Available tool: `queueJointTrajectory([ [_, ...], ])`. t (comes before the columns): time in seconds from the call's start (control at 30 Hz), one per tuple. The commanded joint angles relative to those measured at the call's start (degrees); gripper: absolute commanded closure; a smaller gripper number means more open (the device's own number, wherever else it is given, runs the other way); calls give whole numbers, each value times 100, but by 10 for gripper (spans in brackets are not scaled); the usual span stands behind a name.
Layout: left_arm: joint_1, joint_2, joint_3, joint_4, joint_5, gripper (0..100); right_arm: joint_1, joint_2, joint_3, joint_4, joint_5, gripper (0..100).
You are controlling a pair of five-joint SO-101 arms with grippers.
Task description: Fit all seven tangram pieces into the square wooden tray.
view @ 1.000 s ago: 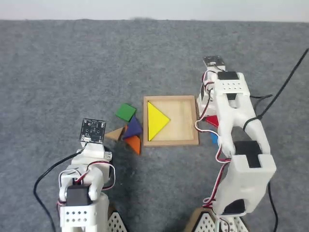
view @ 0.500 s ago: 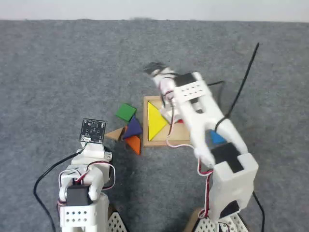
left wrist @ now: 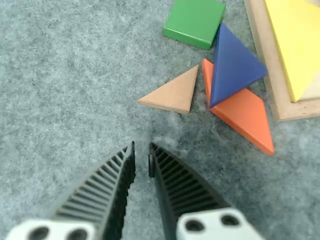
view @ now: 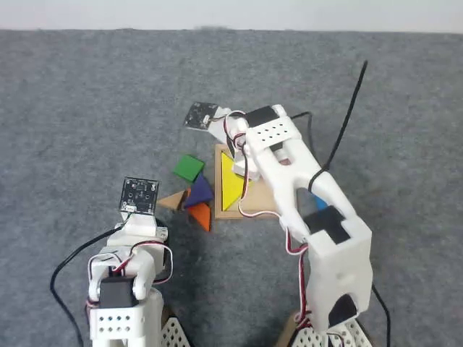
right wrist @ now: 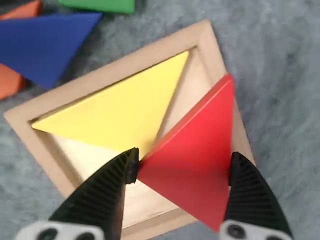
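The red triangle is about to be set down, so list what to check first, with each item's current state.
1. Red triangle gripped by the right end effector: ok, one finger on each side.
2. Bare floor in the tray beside the yellow triangle: ok.
3. Red triangle lined up inside the tray's rim: not ok, its corners overlap the rim in the right wrist view.
4. Red triangle's height above the tray floor: cannot tell.
5. Left end effector clear of the tray: ok, over the carpet near the tan triangle.
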Motion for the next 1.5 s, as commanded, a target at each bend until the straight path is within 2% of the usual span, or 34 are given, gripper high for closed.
queueJointTrajectory([
  [0.0, -44, -53, -66, 26, -35, 953, -40, 4, -369, -92, 325, 809],
  [0.17, -44, -53, -66, 26, -35, 953, -48, 13, -369, -92, 343, 797],
  [0.37, -44, -53, -66, 26, -35, 953, -48, -4, -387, -92, 343, 653],
  [0.5, -44, -53, -66, 26, -35, 953, 66, -189, -440, -66, 308, 653],
  [0.57, -44, -53, -66, 26, -35, 953, 233, -505, -571, 154, 70, 716],
  [0.77, -44, -53, -66, 26, -35, 953, 1112, -1833, -316, 198, -1415, 987],
  [0.83, -44, -53, -66, 26, -35, 953, 1288, -2255, 413, -251, -1591, 984],
  [1.0, -35, -53, -66, 26, -35, 953, 1270, -2976, 3218, -2730, -1864, 991],
  [1.07, -35, -53, -66, 26, -35, 953, 1218, -2923, 3780, -3327, -1996, 991],
  [1.33, -35, -53, -66, 26, -35, 953, 1429, -2000, 3490, -3222, -2198, 991],
  [1.47, -35, -53, -66, 26, -35, 953, 1262, -1701, 3437, -3222, -2171, 991],
])
